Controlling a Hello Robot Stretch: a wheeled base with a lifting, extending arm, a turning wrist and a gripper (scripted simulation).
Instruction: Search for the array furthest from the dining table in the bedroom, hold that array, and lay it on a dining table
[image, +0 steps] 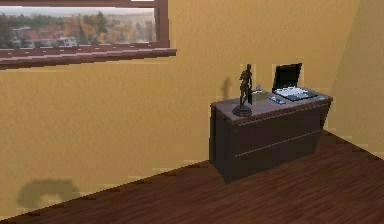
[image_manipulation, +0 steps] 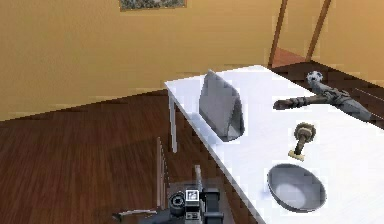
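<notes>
Forward view: window (image: 80, 25) at 10 o'clock; dresser (image: 270, 135) at 3 o'clock, carrying statue (image: 245, 88) and laptop (image: 290, 82). Arm side view: tool (image_manipulation: 128, 215) at 6 o'clock over bare floor, nothing held, finger spread cannot tell; white bench (image_manipulation: 350, 150) from 12 to 4 o'clock, grey bowl (image_manipulation: 297, 187) at 5. Cannot tell which item is the array

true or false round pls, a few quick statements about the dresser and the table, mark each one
1. A statue stands on the dresser. True.
2. The laptop on the dresser is folded flat. False: its screen stands upright.
3. The table is white. True.
4. The bowl lies on the floor. False: it sits on the table.
</notes>
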